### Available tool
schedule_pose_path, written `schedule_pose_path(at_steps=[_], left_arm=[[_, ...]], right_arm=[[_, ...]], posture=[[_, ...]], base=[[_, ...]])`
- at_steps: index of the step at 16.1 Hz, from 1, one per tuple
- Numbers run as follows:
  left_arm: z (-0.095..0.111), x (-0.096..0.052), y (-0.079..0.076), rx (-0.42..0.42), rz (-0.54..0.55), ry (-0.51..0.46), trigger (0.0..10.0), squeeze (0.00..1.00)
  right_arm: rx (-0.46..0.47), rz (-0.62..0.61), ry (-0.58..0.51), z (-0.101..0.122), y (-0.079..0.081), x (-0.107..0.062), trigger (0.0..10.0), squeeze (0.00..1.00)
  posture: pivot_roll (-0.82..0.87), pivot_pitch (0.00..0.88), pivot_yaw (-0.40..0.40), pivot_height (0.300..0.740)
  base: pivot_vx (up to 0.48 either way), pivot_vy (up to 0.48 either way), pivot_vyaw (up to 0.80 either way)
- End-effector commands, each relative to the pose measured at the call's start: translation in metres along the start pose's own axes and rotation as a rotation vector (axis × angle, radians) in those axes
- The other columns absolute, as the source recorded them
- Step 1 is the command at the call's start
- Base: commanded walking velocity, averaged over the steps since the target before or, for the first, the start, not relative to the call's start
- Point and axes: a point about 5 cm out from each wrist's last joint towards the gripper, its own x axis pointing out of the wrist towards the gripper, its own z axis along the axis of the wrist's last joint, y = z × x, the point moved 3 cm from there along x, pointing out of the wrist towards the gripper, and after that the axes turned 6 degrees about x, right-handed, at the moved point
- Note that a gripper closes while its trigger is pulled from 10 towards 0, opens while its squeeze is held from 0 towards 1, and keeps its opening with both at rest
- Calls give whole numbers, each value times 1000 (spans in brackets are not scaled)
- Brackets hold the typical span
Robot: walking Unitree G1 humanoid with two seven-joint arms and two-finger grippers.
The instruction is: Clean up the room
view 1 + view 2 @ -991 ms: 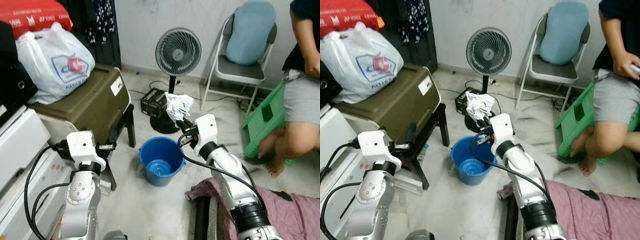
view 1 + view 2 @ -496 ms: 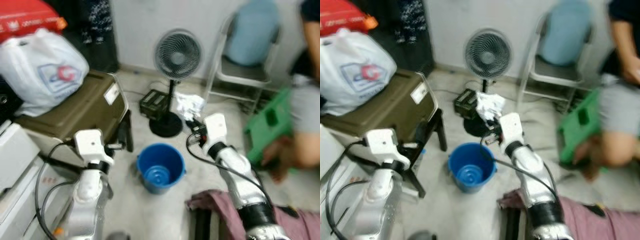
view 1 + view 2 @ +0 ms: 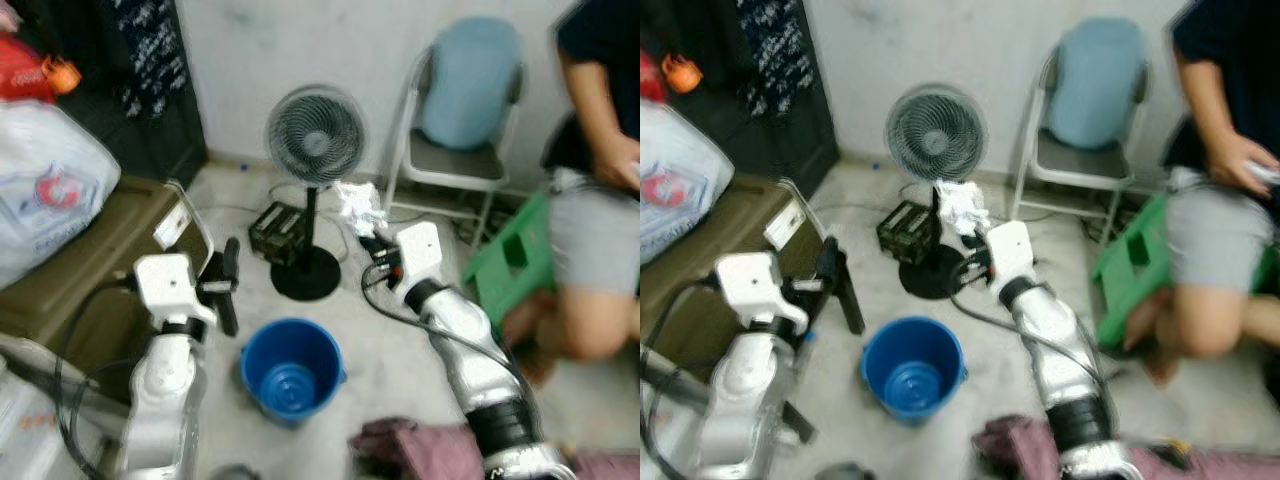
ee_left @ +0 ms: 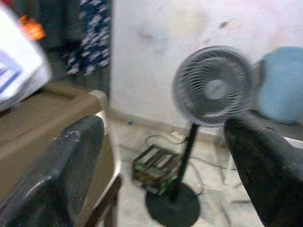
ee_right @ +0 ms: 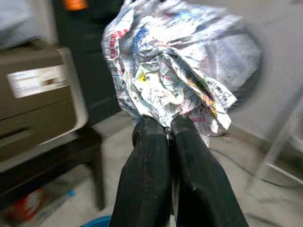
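My right gripper (image 3: 370, 235) is shut on a crumpled ball of newspaper (image 3: 359, 203), held up in front of the fan's pole. In the right wrist view the two black fingers (image 5: 150, 156) are pressed together under the newspaper ball (image 5: 165, 71). A blue bucket (image 3: 290, 372) stands on the floor below the paper and to its left, between my arms. My left gripper (image 3: 230, 288) is raised beside the brown trunk; in the left wrist view its fingers (image 4: 61, 161) stand wide apart with nothing between them.
A standing fan (image 3: 316, 136) and a black box (image 3: 275, 230) are behind the bucket. A folding chair with a blue cushion (image 3: 466, 90), a green stool (image 3: 510, 262) and a seated person (image 3: 600, 200) are at right. Brown trunk (image 3: 90, 250) and white bag (image 3: 40, 190) at left; maroon cloth (image 3: 420, 452) near my feet.
The whole picture has shifted and blurred, so the camera has moved. The right gripper still holds the newspaper. The left gripper's black fingers now show raised beside the trunk.
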Motion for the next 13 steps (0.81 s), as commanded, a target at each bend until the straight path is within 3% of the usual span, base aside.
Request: schedule_pose_path(at_steps=[1,4,13], left_arm=[[-3,-2,2,8,11,15,10000,0],[-2,-1,1,7,1,8,10000,0],[-1,-2,-2,-2,-15,-2,10000,0]], right_arm=[[-23,14,-17,6,2,1,10000,0],[-19,7,-10,4,1,2,10000,0],[-10,5,-8,3,0,2,10000,0]], posture=[[-44,0,-63,740],[-43,0,-63,740],[-41,0,-66,740]], base=[[0,0,800],[0,0,727],[386,0,0]])
